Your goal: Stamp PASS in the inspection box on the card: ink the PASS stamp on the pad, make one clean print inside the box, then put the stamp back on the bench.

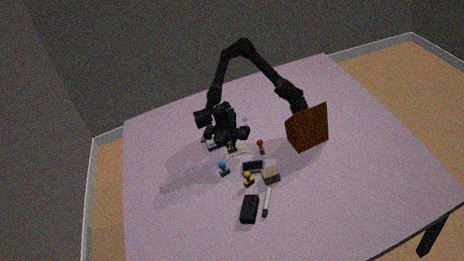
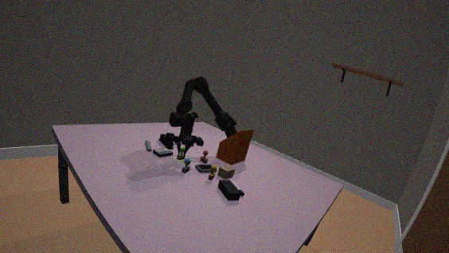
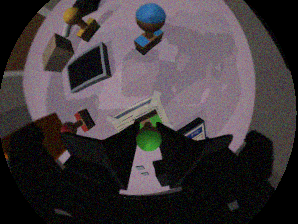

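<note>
My gripper (image 1: 232, 145) (image 2: 181, 149) (image 3: 147, 124) is shut on the green-knobbed stamp (image 1: 230, 147) (image 2: 182, 150) (image 3: 149, 141), held upright over the card (image 1: 244, 150) (image 3: 134, 111). The stamp and fingers cover part of the card; the inspection box and any print are not readable, and I cannot tell whether the stamp's face touches the card. The dark ink pad (image 1: 253, 166) (image 2: 204, 168) (image 3: 88, 69) lies in a grey tray. A red stamp (image 1: 260, 146) (image 2: 204, 156) (image 3: 80, 122), blue stamp (image 1: 223, 168) (image 2: 186, 165) (image 3: 150, 25) and yellow stamp (image 1: 248, 178) (image 2: 212, 172) (image 3: 81, 22) stand nearby.
A tan block (image 1: 271, 175) (image 2: 226, 172) (image 3: 58, 54) stands beside the pad. A black case (image 1: 249, 209) (image 2: 229, 190) and a white marker (image 1: 267, 200) lie farther out. A brown panel (image 1: 307, 128) (image 2: 236, 147) stands near the arm's base. A blue-and-white labelled box (image 2: 162, 152) (image 3: 194, 131) lies beside the card.
</note>
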Controlling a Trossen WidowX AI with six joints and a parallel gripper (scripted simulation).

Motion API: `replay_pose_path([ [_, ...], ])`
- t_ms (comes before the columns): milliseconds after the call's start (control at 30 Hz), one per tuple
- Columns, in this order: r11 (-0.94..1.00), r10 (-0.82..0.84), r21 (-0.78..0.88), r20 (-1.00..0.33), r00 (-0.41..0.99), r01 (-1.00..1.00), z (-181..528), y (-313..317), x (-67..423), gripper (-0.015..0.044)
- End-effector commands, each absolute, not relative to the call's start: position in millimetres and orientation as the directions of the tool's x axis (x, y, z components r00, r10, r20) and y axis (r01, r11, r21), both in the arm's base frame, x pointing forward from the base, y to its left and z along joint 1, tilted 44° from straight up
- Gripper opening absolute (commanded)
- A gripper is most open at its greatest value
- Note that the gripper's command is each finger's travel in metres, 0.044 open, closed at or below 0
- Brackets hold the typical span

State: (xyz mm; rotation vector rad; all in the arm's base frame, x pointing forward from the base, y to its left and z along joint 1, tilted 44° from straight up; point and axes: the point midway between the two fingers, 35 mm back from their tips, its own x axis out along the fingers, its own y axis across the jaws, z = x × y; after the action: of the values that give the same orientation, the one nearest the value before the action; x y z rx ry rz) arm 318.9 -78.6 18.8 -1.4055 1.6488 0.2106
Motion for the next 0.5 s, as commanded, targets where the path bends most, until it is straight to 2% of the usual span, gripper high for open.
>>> replay_pose_path([
  [0,0.333,-0.69,-0.42,-0.719,0.085,-0.844,21,-78,319,0.0],
  [467,0.334,-0.688,-0.419,-0.721,0.085,-0.844,33,-64,319,0.0],
])
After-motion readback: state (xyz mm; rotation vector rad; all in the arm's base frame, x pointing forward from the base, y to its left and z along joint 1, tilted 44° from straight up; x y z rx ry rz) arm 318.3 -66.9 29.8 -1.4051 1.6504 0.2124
